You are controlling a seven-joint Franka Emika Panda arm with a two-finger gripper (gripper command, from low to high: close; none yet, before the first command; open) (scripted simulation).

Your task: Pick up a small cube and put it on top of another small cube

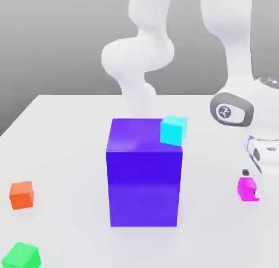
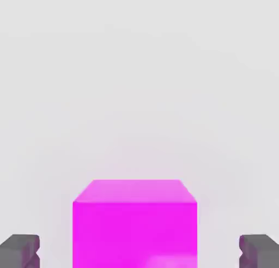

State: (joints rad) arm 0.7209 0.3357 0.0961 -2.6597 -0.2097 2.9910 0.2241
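Small cube (image 2: pixel 134 223) square-on, no long axis

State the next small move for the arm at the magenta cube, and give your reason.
Probably close the jaws on the small magenta cube. In the hand view it sits on the table between the two fingertips, with a gap showing on each side, so it is not yet gripped.

No words, numbers or brand names can be read anywhere here. The one mark is a small pale emblem in a dark round cap on the robot arm's wrist housing (image 1: pixel 232 111), and I cannot make out what it is.
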